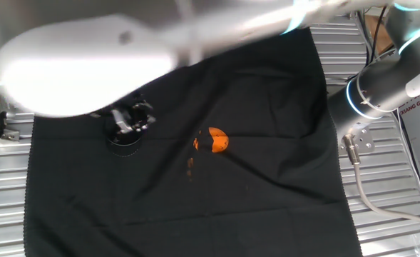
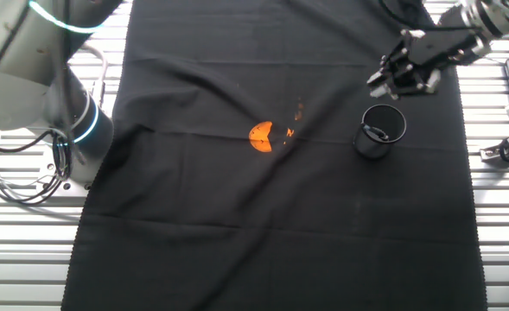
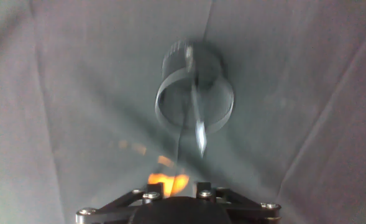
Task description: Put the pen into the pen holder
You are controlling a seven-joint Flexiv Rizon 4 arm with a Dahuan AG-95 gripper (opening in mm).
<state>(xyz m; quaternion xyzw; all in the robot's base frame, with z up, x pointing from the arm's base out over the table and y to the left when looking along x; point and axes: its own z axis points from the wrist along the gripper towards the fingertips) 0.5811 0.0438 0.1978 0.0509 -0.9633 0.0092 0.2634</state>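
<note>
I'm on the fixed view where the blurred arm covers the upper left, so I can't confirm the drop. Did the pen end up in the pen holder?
Observer: Yes. In the hand view the pen stands inside the pen holder, leaning over its rim with the silver tip sticking out.
Operator: Is the claw touching the holder?
Observer: No. In the other fixed view the claw is apart from the holder, with a strip of black cloth showing between them.
</note>
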